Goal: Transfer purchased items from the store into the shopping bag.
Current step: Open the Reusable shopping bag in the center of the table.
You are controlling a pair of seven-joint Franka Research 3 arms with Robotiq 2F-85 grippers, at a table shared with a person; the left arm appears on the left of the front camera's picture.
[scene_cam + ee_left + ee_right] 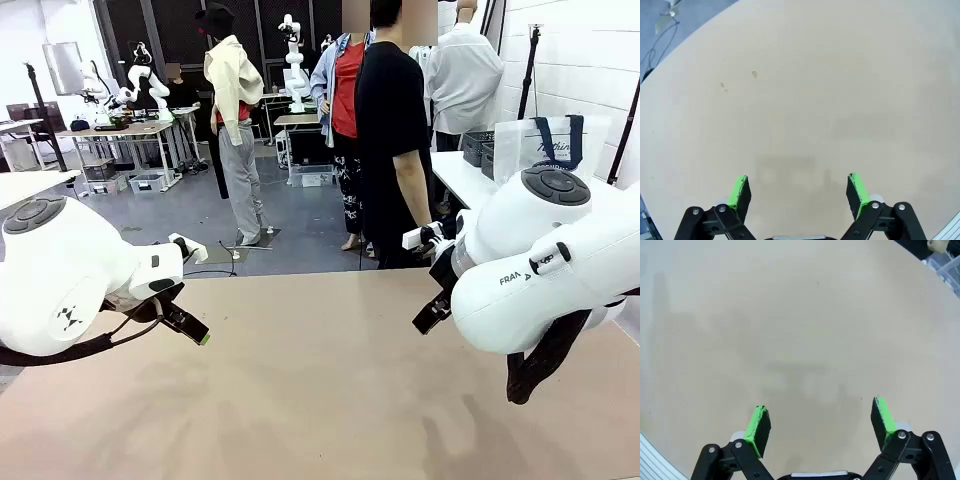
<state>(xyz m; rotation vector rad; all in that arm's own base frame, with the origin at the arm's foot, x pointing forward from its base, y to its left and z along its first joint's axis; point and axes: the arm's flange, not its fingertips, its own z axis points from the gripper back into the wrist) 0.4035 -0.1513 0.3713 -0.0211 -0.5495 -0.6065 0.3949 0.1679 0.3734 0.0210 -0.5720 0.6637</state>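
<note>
Left end effector (pixel 197 333) (pixel 799 187): fingers spread, gripping nothing, poised over the beige counter (pixel 320 400). A person (pixel 393 130) in black stands at the far edge. Right end effector (pixel 430 318) (pixel 820 422): fingers spread, gripping nothing; its arm reads "FRA". Well beyond it, on a white side table (pixel 455 180), stand the dark grey basket (pixel 478 147) and, to its right, the shopping bag (pixel 550 150). Bag lettering illegible; contents of both cannot be told.

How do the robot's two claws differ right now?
The left gripper comes in from the left, slanting toward the middle of the table; the right gripper slants in from the right. From the front, the left gripper's green pad tip shows; the right gripper's fingers look dark. Both are open, holding nothing.
</note>
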